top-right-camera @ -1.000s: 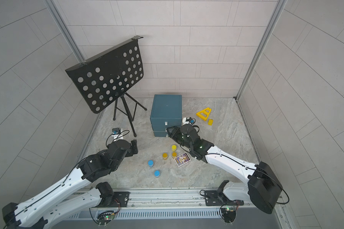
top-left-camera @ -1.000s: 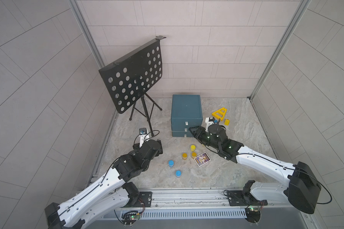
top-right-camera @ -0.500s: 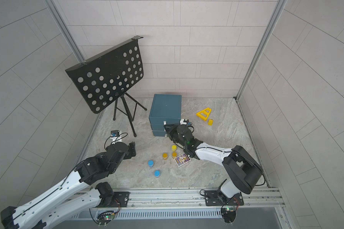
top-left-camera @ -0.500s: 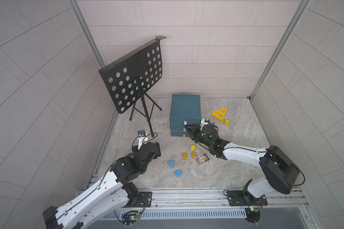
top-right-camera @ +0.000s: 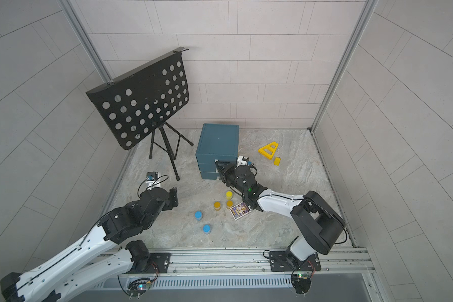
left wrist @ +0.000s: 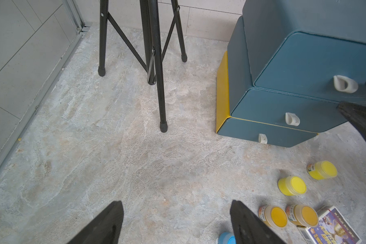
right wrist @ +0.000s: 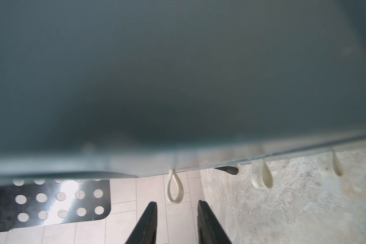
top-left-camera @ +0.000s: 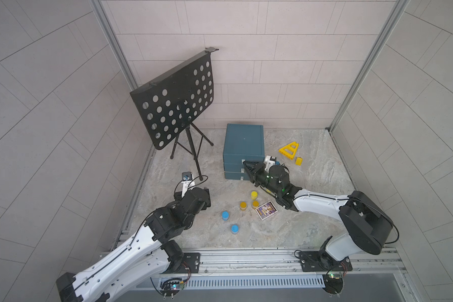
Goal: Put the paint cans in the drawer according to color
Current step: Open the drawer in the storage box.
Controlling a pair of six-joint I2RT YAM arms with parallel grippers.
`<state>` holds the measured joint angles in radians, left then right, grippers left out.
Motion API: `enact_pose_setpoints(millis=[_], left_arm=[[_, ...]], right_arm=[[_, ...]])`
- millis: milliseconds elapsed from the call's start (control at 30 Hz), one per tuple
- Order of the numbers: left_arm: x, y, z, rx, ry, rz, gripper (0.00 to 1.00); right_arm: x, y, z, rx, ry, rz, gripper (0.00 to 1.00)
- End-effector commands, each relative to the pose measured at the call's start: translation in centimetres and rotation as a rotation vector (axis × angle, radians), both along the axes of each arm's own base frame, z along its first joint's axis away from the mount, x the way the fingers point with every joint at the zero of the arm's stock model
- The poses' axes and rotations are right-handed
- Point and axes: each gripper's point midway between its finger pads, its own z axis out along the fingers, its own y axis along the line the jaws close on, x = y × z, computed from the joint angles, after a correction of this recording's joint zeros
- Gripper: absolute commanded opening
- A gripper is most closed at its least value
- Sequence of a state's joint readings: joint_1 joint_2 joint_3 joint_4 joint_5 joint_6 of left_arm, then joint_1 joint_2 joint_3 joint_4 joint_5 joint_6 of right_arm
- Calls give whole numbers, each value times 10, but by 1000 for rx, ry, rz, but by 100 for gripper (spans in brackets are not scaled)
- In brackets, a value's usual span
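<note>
- Drawer cabinet (top-left-camera: pixel 243 146): three stacked drawers, and all appear shut. The step in hand is judged to be pulling the top drawer open before any can is lifted.
- Right gripper (right wrist: pixel 176 203): at the cabinet front, fingers slightly parted and holding nothing. Advance until the loop sits between the fingers, close on it, then pull straight along the drawer's travel. A slanted pull may drag the cabinet across the floor (left wrist: pixel 114 147).
- Left gripper (left wrist: pixel 175 205): fingers spread and empty, hovering over bare floor beside the cans. Keep it out of the drawer's path.
- Paint cans (top-left-camera: pixel 254 194): on the floor in front of the cabinet, none in a drawer. Both top views show two blue, two amber and one yellow. The left wrist view shows two yellow but only one blue; the right arm (top-left-camera: pixel 314 204) probably hides the other yellow from above.
- Loop handle (right wrist: pixel 174 186): both wrist views show that it lies just ahead of the fingertips, not between them.
</note>
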<state>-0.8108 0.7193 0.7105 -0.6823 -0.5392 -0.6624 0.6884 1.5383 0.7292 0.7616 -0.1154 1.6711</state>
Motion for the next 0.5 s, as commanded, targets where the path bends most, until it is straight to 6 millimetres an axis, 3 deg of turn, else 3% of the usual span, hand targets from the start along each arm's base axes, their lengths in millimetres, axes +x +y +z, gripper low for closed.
enact_pose_setpoints(millis=[0, 467], left_arm=[[1, 2, 9, 7, -14, 2, 86], [1, 3, 14, 8, -24, 2, 85]], right_arm=[[2, 2, 8, 63, 1, -9, 36], [12, 8, 0, 78, 19, -22, 17]])
